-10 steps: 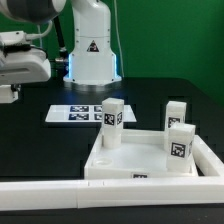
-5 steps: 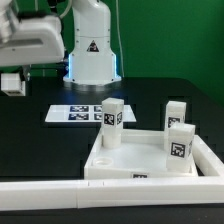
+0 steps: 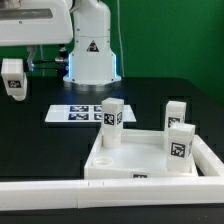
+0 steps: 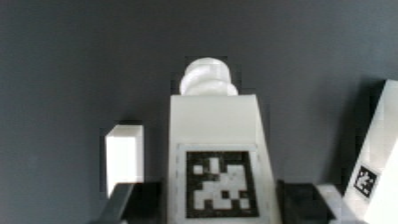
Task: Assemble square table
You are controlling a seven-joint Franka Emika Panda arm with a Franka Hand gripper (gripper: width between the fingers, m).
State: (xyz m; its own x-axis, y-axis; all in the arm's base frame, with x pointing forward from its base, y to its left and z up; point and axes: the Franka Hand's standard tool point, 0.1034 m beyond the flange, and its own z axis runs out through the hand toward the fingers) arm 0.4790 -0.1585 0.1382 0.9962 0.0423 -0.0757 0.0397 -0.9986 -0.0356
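1 white rectangular leg block with a matte surface and printed tag is clamped by the gripper above the black table, at 10 o'clock from the rimmed square top.

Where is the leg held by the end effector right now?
In the exterior view the held leg hangs at the far left in the end effector, above the dark table and left of the marker board.

The robot arm is glossy white with rounded, smooth casings. Its base is a bulbous white column bearing a black triangular warning mark, with an upright blue glowing strip on each side near the foot. A dark cable runs beside the base. The pincer shows dark, nearly black finger parts.
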